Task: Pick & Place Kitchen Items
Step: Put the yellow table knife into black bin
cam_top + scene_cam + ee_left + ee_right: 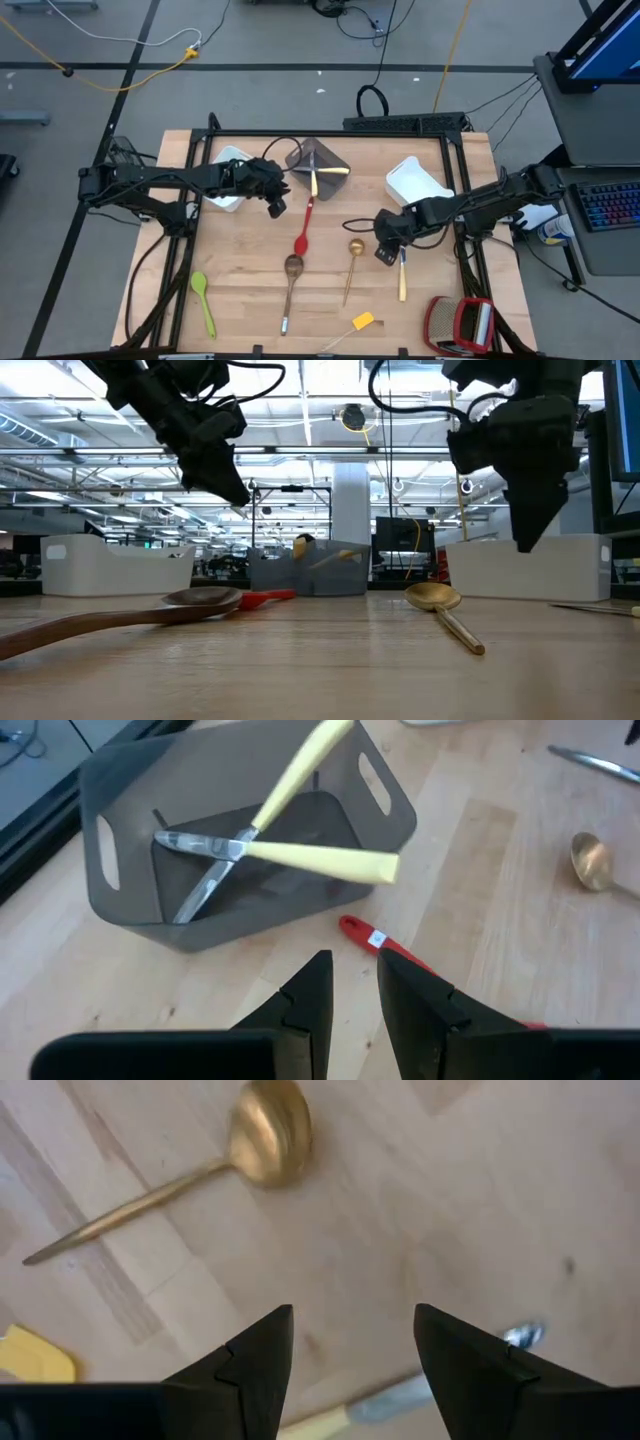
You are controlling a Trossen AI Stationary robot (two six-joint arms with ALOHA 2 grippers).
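Note:
Two pale-handled knives (300,855) lie crossed in the grey bin (318,165), blades down, handles on its rim. On the table lie a red spoon (303,235), a wooden spoon (292,278), a gold spoon (352,262), a green spoon (203,300), another pale-handled knife (402,278) and a small yellow piece (362,320). My left gripper (352,995) hangs above the red spoon's handle end (352,928), narrowly open, nothing between its fingers. My right gripper (352,1345) hovers half open between the gold spoon (250,1140) and the knife (400,1400), pointing steeply down.
Two white bins stand at the back, one at the left (230,178) and one at the right (415,182). A bulky red-and-silver object (460,325) sits at the near right corner. A black frame (330,135) runs round the tabletop. Bare wood shows between the utensils.

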